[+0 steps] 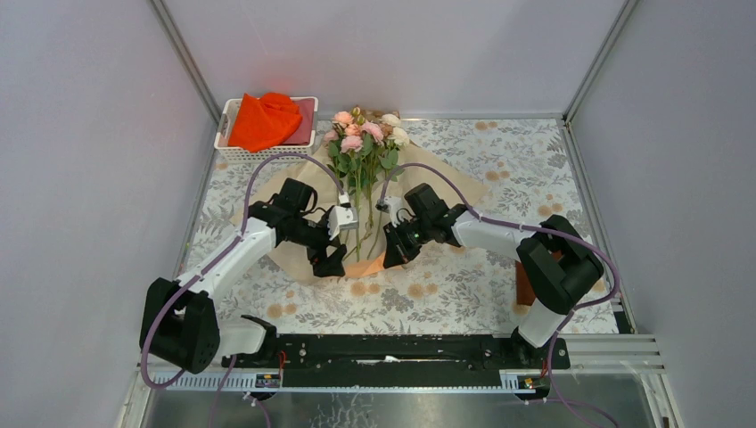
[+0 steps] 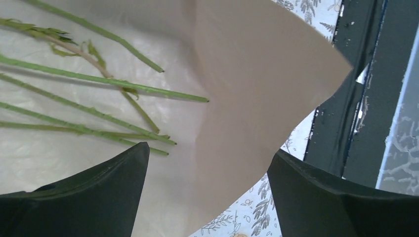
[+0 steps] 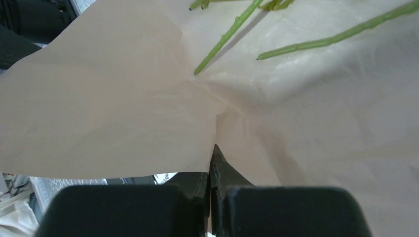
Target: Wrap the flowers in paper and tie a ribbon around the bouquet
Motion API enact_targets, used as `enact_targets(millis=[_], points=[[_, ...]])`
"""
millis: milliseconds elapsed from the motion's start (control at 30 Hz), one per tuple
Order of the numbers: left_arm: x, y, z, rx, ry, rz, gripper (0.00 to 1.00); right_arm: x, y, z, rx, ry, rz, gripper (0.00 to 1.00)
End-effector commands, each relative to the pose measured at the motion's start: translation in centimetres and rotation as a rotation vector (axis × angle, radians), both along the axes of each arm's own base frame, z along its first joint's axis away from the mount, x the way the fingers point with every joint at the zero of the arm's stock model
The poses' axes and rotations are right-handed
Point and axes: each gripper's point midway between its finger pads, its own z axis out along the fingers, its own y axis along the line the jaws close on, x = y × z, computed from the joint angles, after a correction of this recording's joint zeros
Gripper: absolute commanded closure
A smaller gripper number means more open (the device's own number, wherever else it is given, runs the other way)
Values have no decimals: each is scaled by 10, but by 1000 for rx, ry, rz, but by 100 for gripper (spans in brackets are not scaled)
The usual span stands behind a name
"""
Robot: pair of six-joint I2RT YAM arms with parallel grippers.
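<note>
paper (image 1: 450,183): spread flat, near corner lifted.
flowers (image 1: 361,147): stems mid-sheet, blooms at far end.
right gripper (image 3: 213,160): pinching the paper fold; draw it over the stems slowly, avoid tearing.
left gripper (image 2: 207,163): wide, empty, straddling the corner.

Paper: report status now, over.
Left gripper open, straddling the paper's folded-up near corner. Right gripper shut on the paper. Flowers lie on it, unwrapped. Nothing blocking the fold.
</note>
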Motion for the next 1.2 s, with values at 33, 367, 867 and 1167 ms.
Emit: enact_targets(millis=[33, 367, 867, 1167], points=[[-17, -18, -3, -57, 88, -28, 11, -4, 3, 9, 12, 40, 19, 97], [-17, -26, -14, -22, -8, -32, 8, 0, -4, 9, 15, 99, -58, 99], [-5, -24, -20, 8, -51, 25, 100, 31, -55, 80, 241, 63, -221, 22], [7, -31, -9, 13, -45, 42, 100, 53, -23, -12, 82, 217, -330, 89]])
